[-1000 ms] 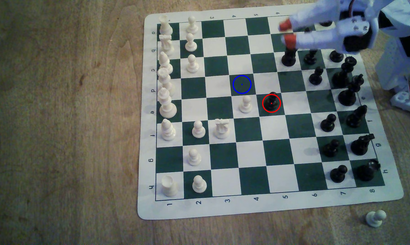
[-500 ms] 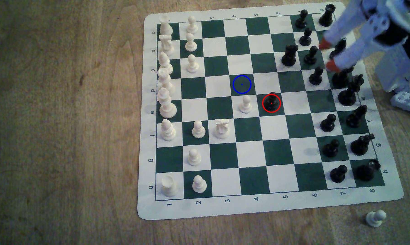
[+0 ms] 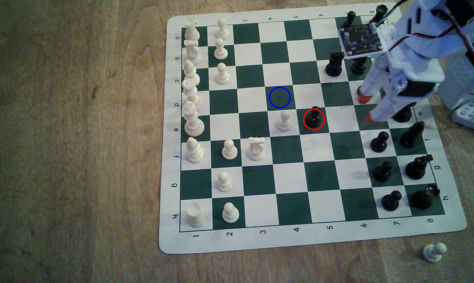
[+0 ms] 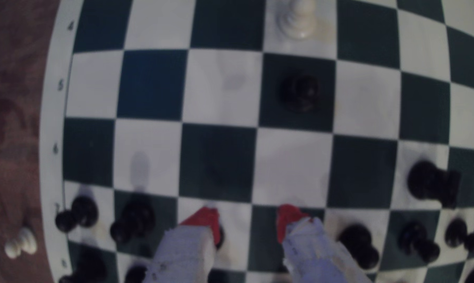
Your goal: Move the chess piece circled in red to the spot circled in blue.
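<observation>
While the middle ranks of the chessboard (image 3: 290,177) lay largely bare, pieces crowded its two rank edges: white along the rank-1 edge, black along the rank-8 edge. The black pawn (image 3: 314,119) stood upright on the green e5 square inside the red ring, just beside a white pawn (image 3: 284,121) on e4. The blue-ringed spot (image 3: 279,97), d4, was unoccupied and diagonally adjacent. The gripper (image 3: 368,108) hung above the d7–e7 squares near the black ranks, jaws about half open, its red fingertips (image 4: 203,219) gripping nothing. A lone white pawn (image 3: 434,251) stood off the board on the wooden table (image 3: 67,163), near the h8 corner.
</observation>
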Robot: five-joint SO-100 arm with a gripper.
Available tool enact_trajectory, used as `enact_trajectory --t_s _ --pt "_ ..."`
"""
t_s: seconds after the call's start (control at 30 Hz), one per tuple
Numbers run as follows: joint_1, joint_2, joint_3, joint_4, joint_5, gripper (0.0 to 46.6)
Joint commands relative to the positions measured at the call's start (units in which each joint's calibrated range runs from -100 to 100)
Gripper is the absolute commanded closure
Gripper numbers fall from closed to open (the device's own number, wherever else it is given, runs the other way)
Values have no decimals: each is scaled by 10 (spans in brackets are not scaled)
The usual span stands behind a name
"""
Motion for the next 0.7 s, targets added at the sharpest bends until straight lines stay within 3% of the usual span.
enact_trajectory --t_s 0.0,0.4,0.67 --pt "24 38 -9 -44 5 354" --pt "42 98 31 -154 5 383" --pt "42 143 22 -230 -4 338"
